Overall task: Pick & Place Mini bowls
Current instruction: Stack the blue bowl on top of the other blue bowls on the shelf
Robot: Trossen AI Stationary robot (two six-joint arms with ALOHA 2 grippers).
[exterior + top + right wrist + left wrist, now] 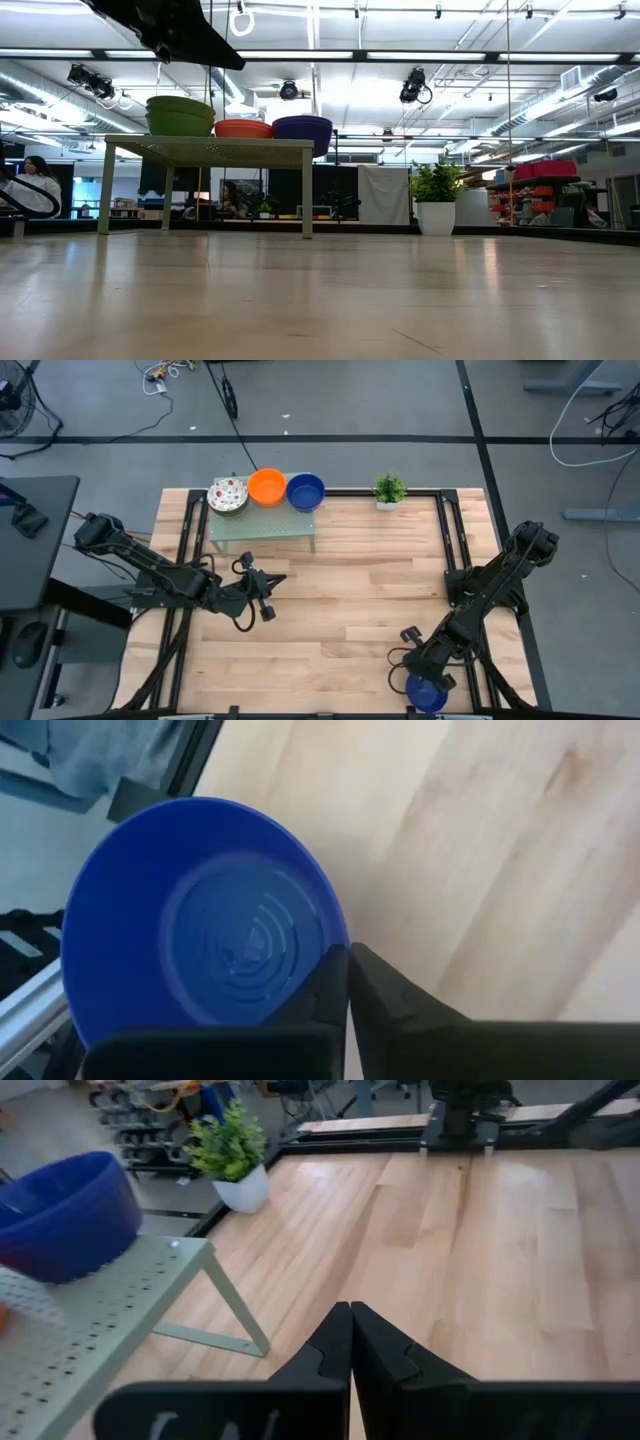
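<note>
Four mini bowls stand in three places side by side on a small pale-green perforated shelf [262, 525] at the table's far side: a stack of two, white red-speckled inside [228, 494], an orange one [267, 486] and a blue one [305, 491]. A second blue bowl [428, 696] is at the table's near edge, under my right gripper [424, 682], which is shut on it. My left gripper [266, 594] is shut and holds nothing; it hangs over bare wood just near of the shelf, pointing toward the table's right. Its wrist view shows the shelf's blue bowl [65, 1215]. My right gripper pinches the near blue bowl by its rim [336, 946], one finger inside the hollow and one outside. The fingers come from above, slanting toward the table's near edge. The bowl stays open side up and reaches past the table's edge; whether it is lifted clear does not show.
A small green potted plant [389, 489] stands at the far edge, right of the shelf. Black frame rails [447, 530] run along the table's left, right and far sides. Bare wood [360, 590] lies between the two arms. People sit in the room behind the table.
</note>
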